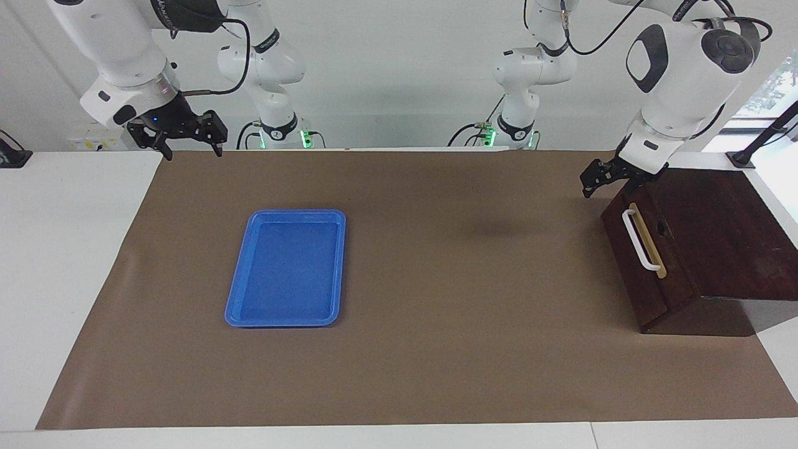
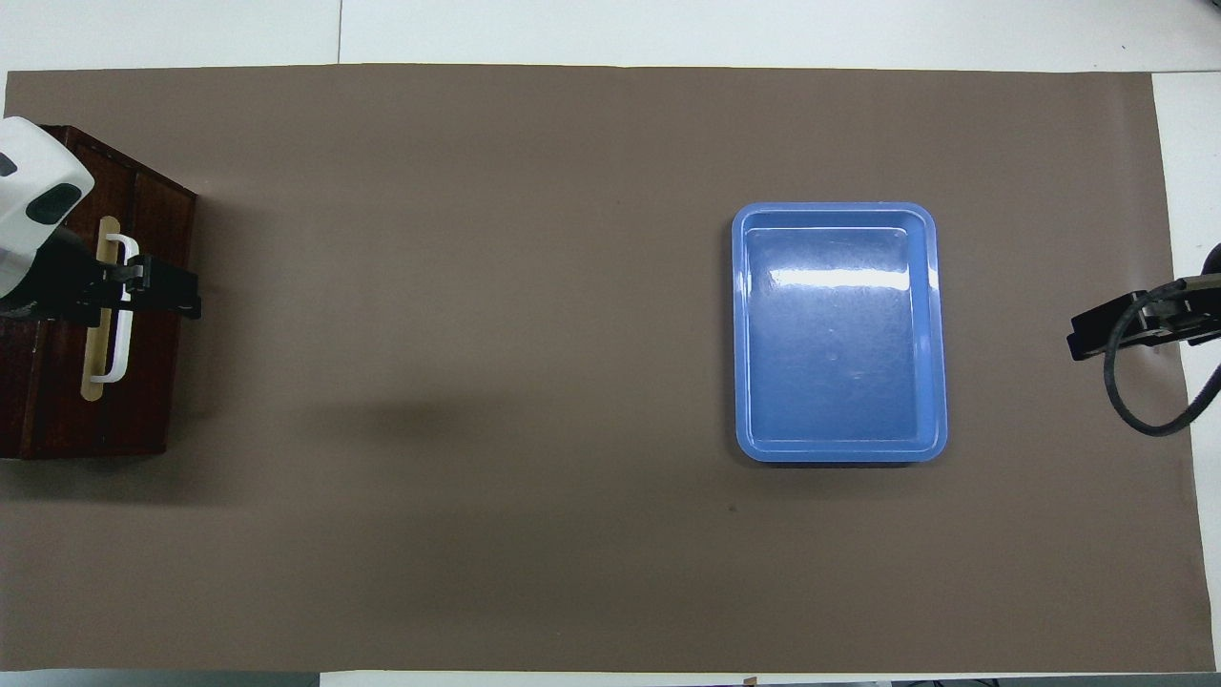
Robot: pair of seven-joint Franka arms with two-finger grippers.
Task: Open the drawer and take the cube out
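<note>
One drawer [image 1: 645, 262] sits closed in a dark wooden box [image 1: 717, 231] at the left arm's end of the table [image 1: 399, 374]. Its front faces the middle of the table and leans back slightly. The white bar handle [image 1: 639, 240] runs lengthwise along the front — its long axis goes from nearer the robots to farther from them.

The left gripper [image 1: 600, 179] hangs just above the upper edge of the drawer front, at the handle end nearer the robots; the jaws are not around the handle, and they stand wide.

The right gripper [image 1: 190, 146] waits in the air over the right arm's end of the table, jaws spread wide and empty.

One blue tray [image 1: 287, 268] lies flat toward the right arm's end — empty. No cube is visible.
</note>
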